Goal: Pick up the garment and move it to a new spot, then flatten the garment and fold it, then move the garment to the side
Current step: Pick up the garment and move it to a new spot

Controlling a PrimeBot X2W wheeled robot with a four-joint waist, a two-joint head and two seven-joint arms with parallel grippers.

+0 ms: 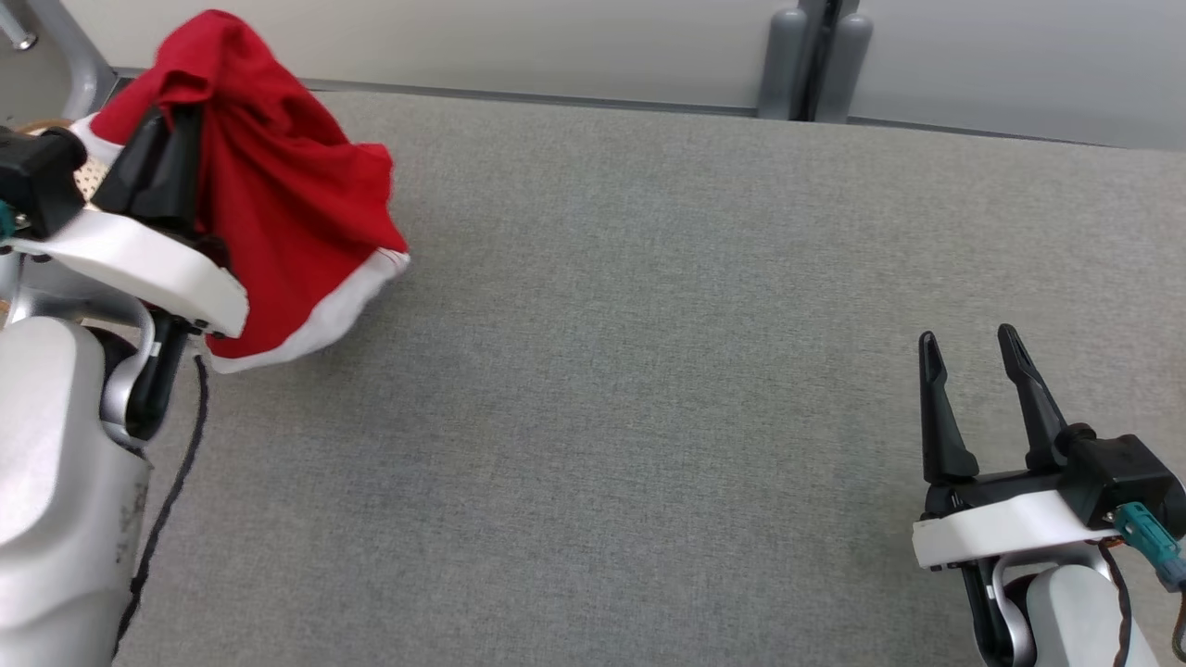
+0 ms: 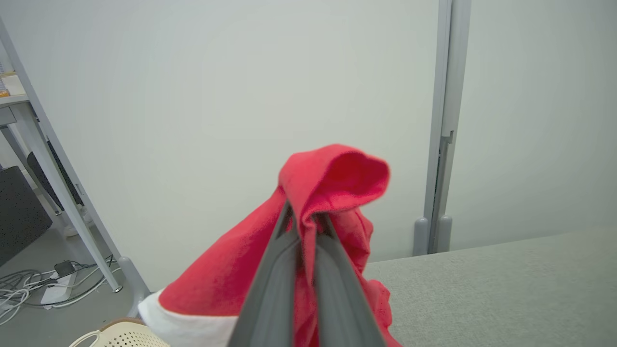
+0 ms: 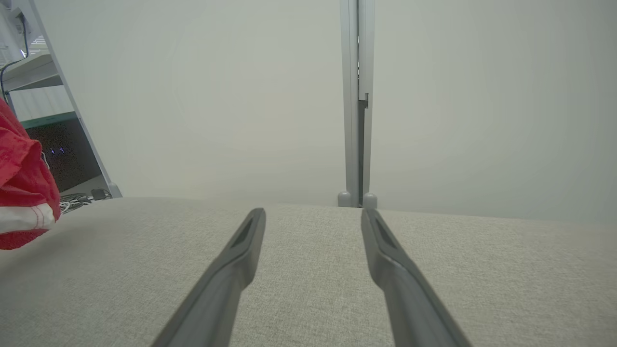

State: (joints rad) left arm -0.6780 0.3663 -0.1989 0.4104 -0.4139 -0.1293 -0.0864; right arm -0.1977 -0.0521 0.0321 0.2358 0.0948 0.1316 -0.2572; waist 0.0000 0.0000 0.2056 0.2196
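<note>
The garment [image 1: 278, 204] is red with a white hem band. It hangs bunched from my left gripper [image 1: 171, 116], lifted above the far left of the grey table [image 1: 649, 371]. In the left wrist view the two fingers are shut on a fold of the red garment [image 2: 332, 178], with cloth draped over both sides of them and the white hem [image 2: 193, 327] low at the left. My right gripper [image 1: 968, 347] is above the table at the lower right, open, with nothing between its fingers. The right wrist view shows the gripper [image 3: 313, 217] open over bare cloth-covered table, the garment [image 3: 24, 193] at its left edge.
A pale wall with a grey post [image 1: 815, 56] runs behind the table's far edge. Off the table's left side stand a metal frame leg [image 2: 62, 183], cables on the floor [image 2: 43, 284] and a cream perforated basket [image 2: 120, 335]. A black cable [image 1: 171, 491] hangs along my left arm.
</note>
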